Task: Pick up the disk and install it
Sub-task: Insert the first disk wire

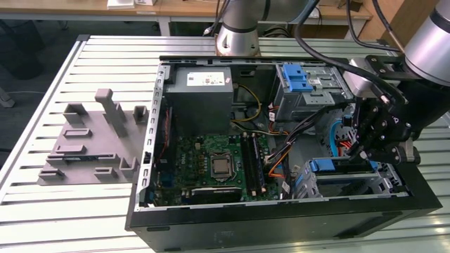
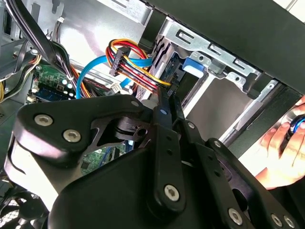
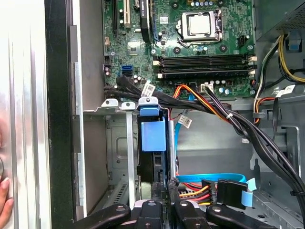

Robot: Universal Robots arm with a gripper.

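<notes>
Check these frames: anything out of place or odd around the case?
Yes: a person's hand is beyond the case's outer wall, off to the side from the gripper working at the drive bay. The disk stands on edge in that bay, with a loose cable bundle running just past its end. No damage visible.

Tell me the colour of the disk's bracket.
Blue, clearest in the first wrist view: the disk's bracket stands in its bay.

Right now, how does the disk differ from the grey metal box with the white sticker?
The disk is framed by a blue bracket; the grey metal box is plain metal with a white sticker. The disk looks clearly smaller than the box. The disk stands on edge in a bay on the exterior view's right, with the gripper right beside it; the box is well away from the gripper. Both are inside the open computer case.
</notes>
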